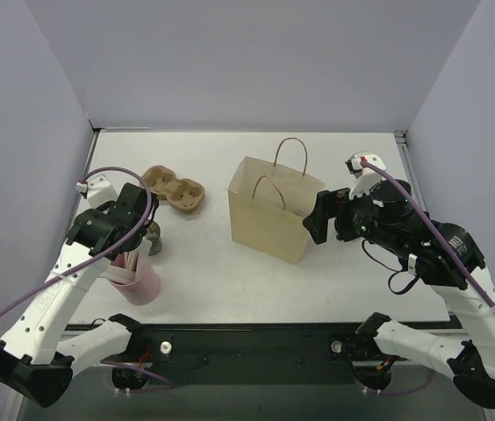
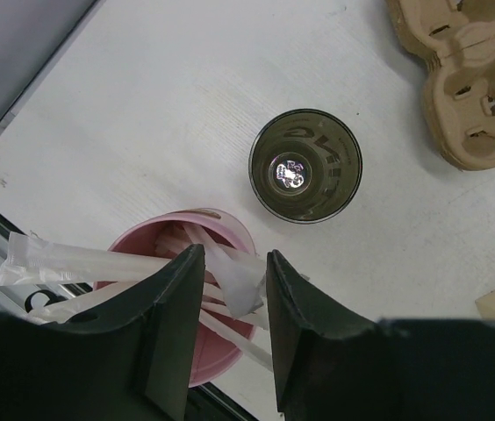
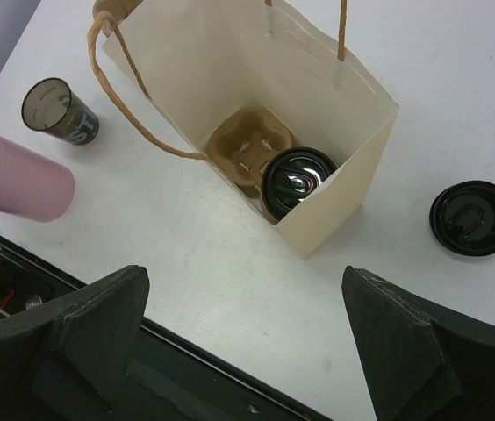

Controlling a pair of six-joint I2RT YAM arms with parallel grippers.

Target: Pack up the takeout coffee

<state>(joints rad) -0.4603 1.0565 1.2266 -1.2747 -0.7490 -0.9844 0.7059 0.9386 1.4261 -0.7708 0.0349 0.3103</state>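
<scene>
L gripper [image 2: 234, 259] low over pink cup [image 2: 125, 246], jaws narrowly parted round the pale sticks [image 2: 72, 261]; can't tell if one's pinched. A crooked lift could tip it into the lidless cup [image 2: 305, 165] at 1 o'clock. R gripper [image 3: 243, 289], spread wide & empty, has the bag [image 3: 195, 61] at its 9; takeout coffee [image 3: 296, 180] sits inside, so a nudge could topple both.

Bright, even overhead light; soft shadows, sharp focus.

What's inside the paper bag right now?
Right wrist view: the paper bag holds a brown pulp tray, one well empty, the other carrying a black lidded cup. The cup's body is hidden under its lid and behind the bag wall.
</scene>
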